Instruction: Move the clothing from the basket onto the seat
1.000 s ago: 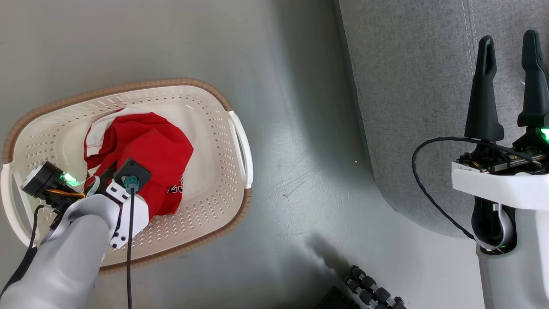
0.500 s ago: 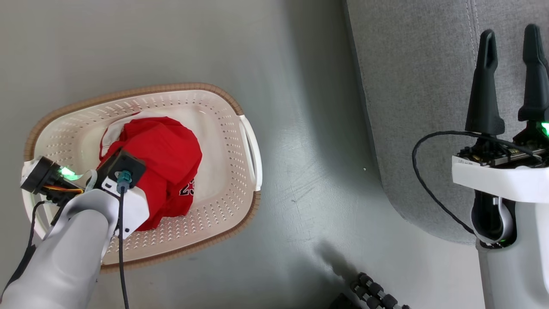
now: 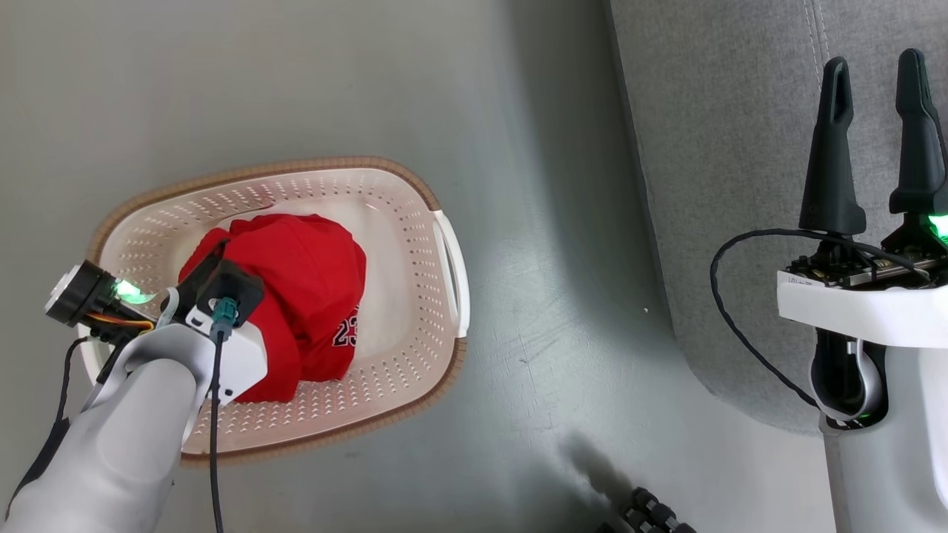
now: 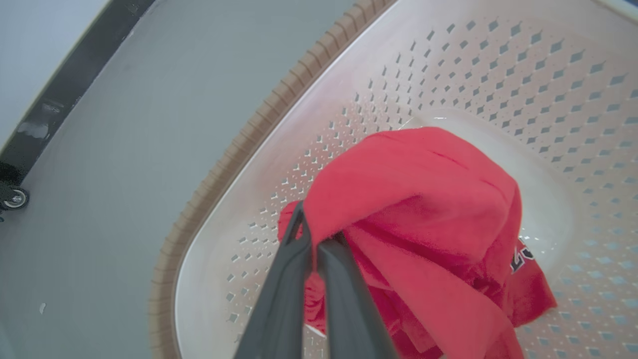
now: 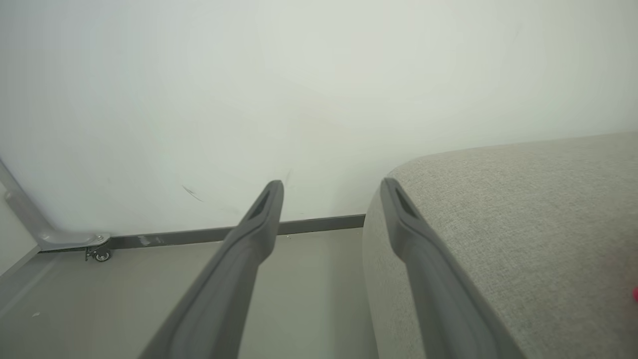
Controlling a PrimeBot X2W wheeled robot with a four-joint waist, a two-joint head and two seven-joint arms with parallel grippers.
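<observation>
Though it stands well apart from the basket, the large light-grey fabric sofa seat point(image 3: 740, 148) offers a broad bare top and a rounded edge, with open grey floor point(image 3: 533, 222) between.
Cream-white perforated plastic basket with brown rim point(image 3: 333, 161): low wall to clear.
Red sports clothing point(image 3: 311, 281): inside the basket. Likely light and limp, it may trail; best held by a bunched fold.
Left gripper point(image 4: 311, 242): pinched closed on a top fold.
Right gripper point(image 3: 874, 66): fingers spread, holding nothing.

You have a grey floor point(image 3: 518, 296) (smooth, faintly scuffed) carrying two things — the basket point(image 3: 404, 296) at left, the seat point(image 3: 726, 148) at right.
</observation>
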